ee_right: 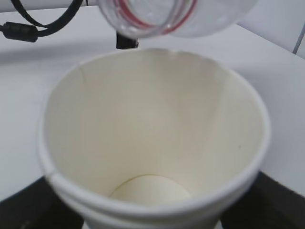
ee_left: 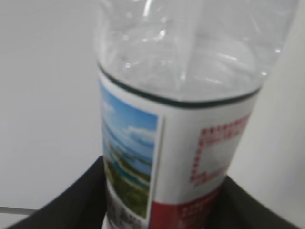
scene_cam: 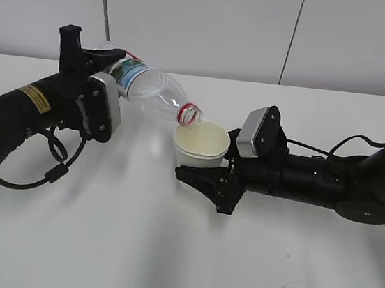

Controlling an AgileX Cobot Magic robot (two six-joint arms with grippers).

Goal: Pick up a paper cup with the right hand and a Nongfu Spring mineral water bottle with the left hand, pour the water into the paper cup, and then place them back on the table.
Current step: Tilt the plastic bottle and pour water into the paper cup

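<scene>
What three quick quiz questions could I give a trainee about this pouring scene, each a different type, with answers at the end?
1. True or false: the Nongfu Spring mineral water bottle is standing upright on the table.
2. Multiple choice: where is the bottle's open mouth? A) beside the cup's base B) just above the rim of the paper cup C) pointing away from the cup
3. Short answer: which end effector grips the paper cup?

Key:
1. False. It is tilted neck-down, held off the table by the left end effector.
2. B.
3. The right end effector; the right wrist view shows no water in the cup yet.
</scene>
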